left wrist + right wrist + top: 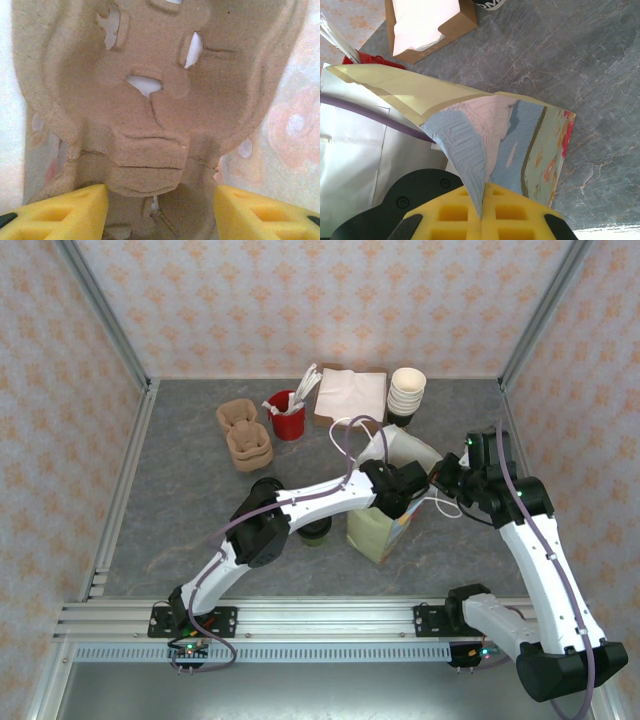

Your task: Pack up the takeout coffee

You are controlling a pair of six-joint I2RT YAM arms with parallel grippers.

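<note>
**Two coffee cups, mostly under the left arm**

On the table (180, 500), left to right: one stack of pulp trays (243, 435), apparently two; one red cup (287, 420) of utensils; two coffee cups (315, 533); one napkin box (350, 395); one paper bag (375, 530); one stack of cream cups (406, 392). The coffee cups stand well left of the left fingers (403, 492), one near the bag. They seem upright, long axes vertical and lids up, but the arm covers most of them. The left fingers, down inside the bag, are spread with one more pulp tray (150, 100) between them; whether they press it I cannot tell. The right fingers (470, 215) are pressed together, pinching the bag's top edge.
</note>
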